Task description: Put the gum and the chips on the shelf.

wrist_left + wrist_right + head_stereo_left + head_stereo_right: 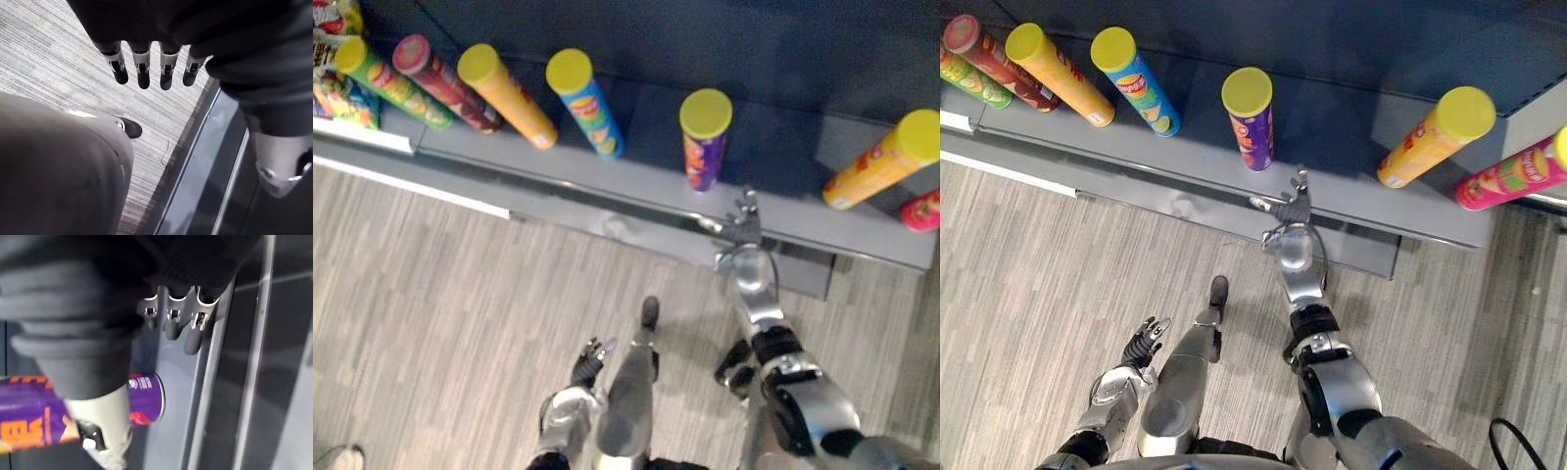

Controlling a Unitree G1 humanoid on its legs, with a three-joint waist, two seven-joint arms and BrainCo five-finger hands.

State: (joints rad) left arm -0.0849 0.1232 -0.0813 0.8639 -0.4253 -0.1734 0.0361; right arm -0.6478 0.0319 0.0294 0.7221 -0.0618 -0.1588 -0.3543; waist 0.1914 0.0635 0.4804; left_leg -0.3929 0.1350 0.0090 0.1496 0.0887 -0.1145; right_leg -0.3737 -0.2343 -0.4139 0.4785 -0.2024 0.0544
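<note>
1. Logged a long grey shelf (646, 147) across the far side, above a pale striped floor (440, 294).
2. Counted the chips upright on the shelf, left to right: green can (391, 83), dark red can (445, 83), orange can (506, 95), blue can (582, 103), purple can (705, 137), then well apart a second orange can (881, 162) and a pink can (1513, 176) at the far right.
3. Spotted bright packets (337, 78) at the shelf's far left end; cannot tell whether gum or not.
4. Found the right hand (742, 220) reaching to the shelf's front edge, just near of the purple can and apart from it. In the right wrist view, noted fingers (191, 340) hanging loose and barely bent, with nothing in their grasp. Cannot tell whether touching the shelf edge.
5. Found the left hand (589, 360) low on the near side, above the floor and well apart from the shelf. In the left wrist view, noted fingers (142, 73) straight in a row, spread a little, empty.
</note>
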